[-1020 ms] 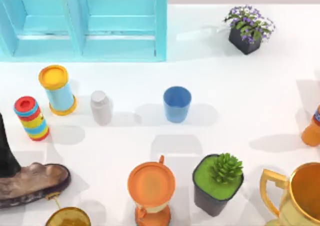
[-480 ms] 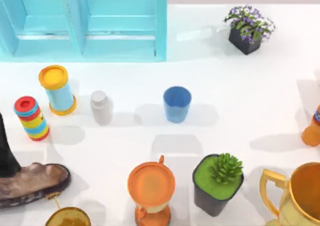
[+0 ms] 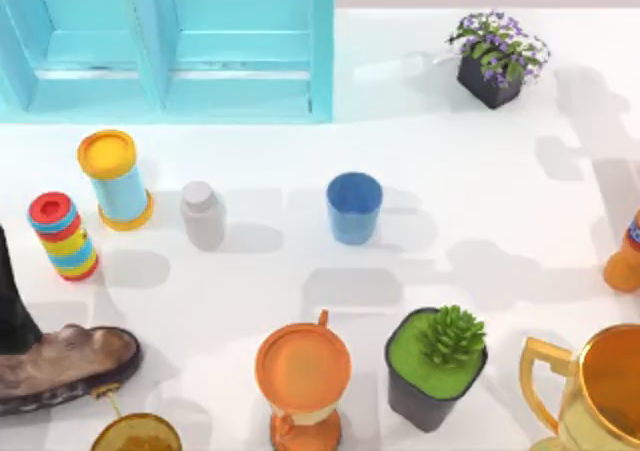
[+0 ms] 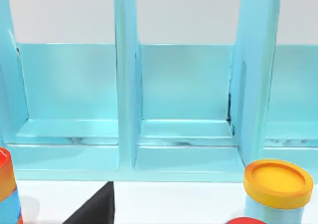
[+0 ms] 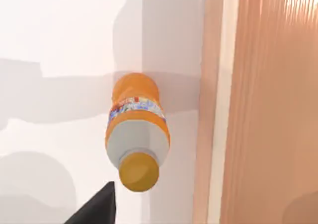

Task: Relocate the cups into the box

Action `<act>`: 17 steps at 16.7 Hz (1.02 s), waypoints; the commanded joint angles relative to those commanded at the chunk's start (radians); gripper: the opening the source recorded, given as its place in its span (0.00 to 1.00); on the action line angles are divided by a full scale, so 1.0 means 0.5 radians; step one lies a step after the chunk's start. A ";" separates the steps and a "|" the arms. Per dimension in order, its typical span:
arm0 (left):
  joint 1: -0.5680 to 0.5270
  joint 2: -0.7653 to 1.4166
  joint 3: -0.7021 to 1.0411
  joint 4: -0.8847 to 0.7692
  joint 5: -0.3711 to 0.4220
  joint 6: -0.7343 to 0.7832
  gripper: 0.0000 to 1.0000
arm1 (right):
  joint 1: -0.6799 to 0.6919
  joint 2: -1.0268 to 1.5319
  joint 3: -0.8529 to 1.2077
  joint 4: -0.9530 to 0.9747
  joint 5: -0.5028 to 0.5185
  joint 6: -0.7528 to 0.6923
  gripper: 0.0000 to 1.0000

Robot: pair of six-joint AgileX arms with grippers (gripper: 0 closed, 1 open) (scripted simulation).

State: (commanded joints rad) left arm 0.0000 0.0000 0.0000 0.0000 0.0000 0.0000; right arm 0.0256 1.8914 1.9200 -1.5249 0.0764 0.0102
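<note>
The plain blue tapered tumbler [image 3: 354, 207] stands upright mid-table, below the light-blue compartmented box [image 3: 240, 81] — the right wrist view adds an orange bottle [image 5: 136, 132]; neither gripper's opening can be told.

One blue cup [image 3: 354, 207], two potted plants [image 3: 436, 365], two bottles [image 3: 203, 214], one gold trophy [image 3: 593, 391], one box [image 3: 165, 43].

Trophy cup [image 3: 600, 391], potted succulent [image 3: 437, 363], orange bottle [image 5: 136, 132]

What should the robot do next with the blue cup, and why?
Probably bring one arm over the blue cup with its gripper open, ready to pick it up. The cup stands upright on the white table, apart from the light blue box, and nothing holds it.
</note>
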 joint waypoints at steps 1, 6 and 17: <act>0.000 0.000 0.000 0.000 0.000 0.000 1.00 | 0.185 0.118 0.089 -0.006 0.018 0.159 1.00; 0.000 0.000 0.000 0.000 0.000 0.000 1.00 | 1.007 0.661 0.496 0.005 0.079 0.885 1.00; 0.000 0.000 0.000 0.000 0.000 0.000 1.00 | 1.410 1.116 1.063 0.198 0.131 1.468 1.00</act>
State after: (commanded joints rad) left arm 0.0000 0.0000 0.0000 0.0000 0.0000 0.0000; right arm 0.7306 2.4494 2.4514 -1.4259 0.1419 0.7444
